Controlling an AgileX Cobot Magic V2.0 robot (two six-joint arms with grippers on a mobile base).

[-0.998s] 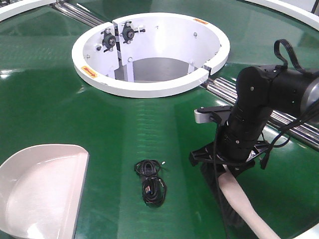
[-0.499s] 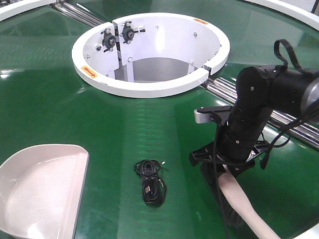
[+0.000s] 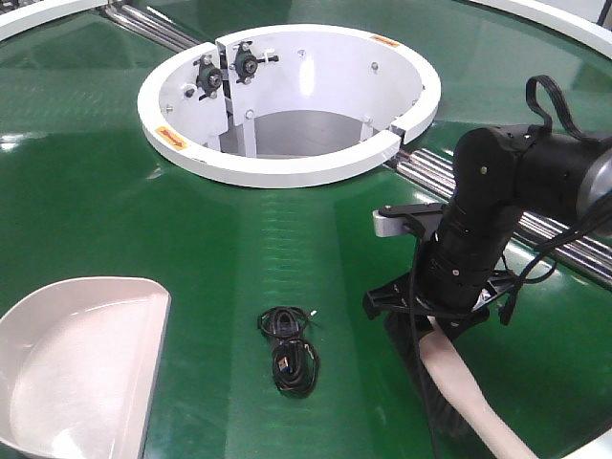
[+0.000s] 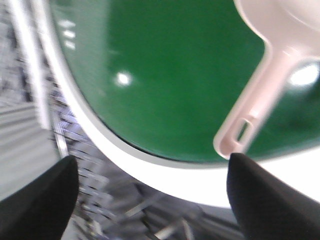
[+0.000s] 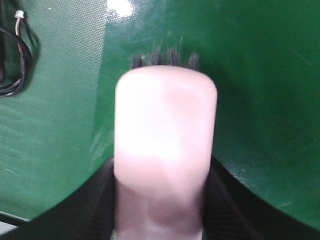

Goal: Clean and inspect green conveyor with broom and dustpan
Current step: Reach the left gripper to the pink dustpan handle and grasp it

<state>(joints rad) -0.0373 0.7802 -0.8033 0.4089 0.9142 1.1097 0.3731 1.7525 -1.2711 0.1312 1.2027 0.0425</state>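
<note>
Front view shows your right hand [image 3: 435,308] clamped on the broom [image 3: 457,378], its bristles down on the conveyor [image 3: 96,191], right of a black cable [image 3: 290,349]. Your left hand [image 4: 152,170] gapes wide and empty near the dustpan [image 4: 260,85] handle at the conveyor's edge.

The right arm [image 3: 497,186] is showing glossy black rounded housings, with a silver-grey bracket [image 3: 395,223] jutting from the wrist. Black cables [image 3: 547,256] are trailing beside it, a black strap loop [image 3: 532,98] rising above. The left gripper [image 4: 152,197] is showing matte black fingers [image 4: 40,200].
</note>
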